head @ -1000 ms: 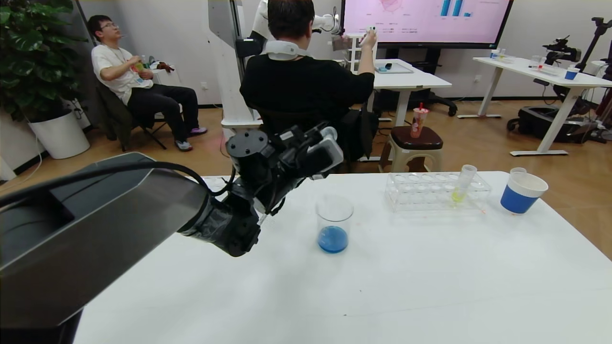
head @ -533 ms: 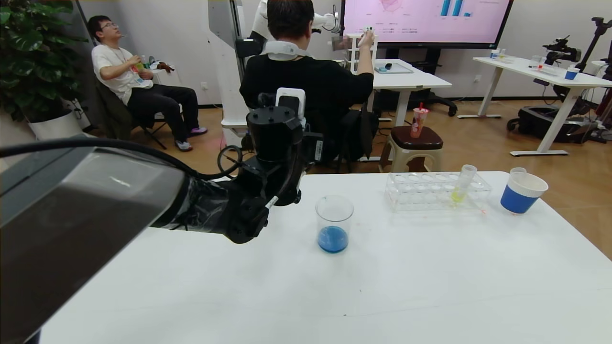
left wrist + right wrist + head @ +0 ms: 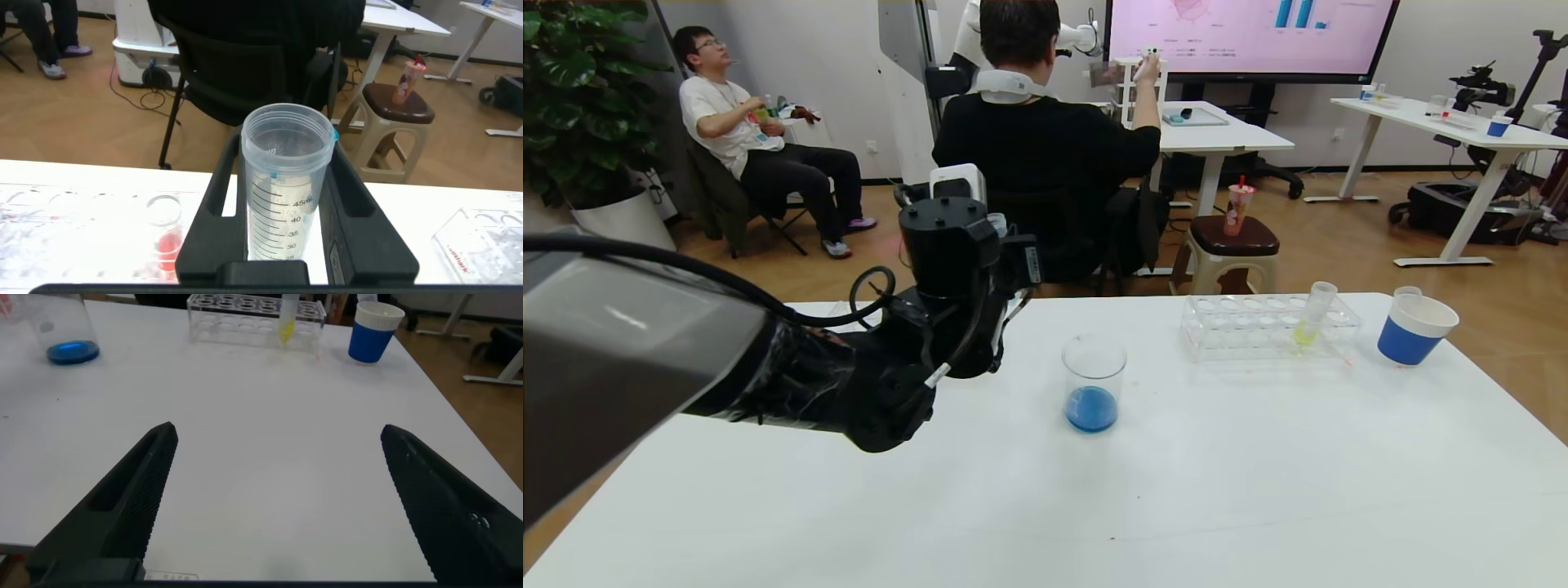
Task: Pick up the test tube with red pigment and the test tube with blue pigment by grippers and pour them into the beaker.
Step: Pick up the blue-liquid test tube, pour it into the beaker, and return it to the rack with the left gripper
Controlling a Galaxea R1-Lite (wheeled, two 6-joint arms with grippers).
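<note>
Head camera overlooks table (image 3: 1258,490); wrist cameras sit close

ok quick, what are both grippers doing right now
left gripper: closed on an empty graduated tube.
right gripper: open, holding nothing, above the table.

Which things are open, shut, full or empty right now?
Left end effector: shut on clear tube.
Clear tube: upright, looks empty.
Right end effector: open, empty.
Beaker: upright, blue liquid inside.
Red tube: standing, red liquid inside.
Yellow-green tube: leaning in rack.

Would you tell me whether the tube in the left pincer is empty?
Apparently empty: the tube stands upright, showing no coloured liquid.
</note>
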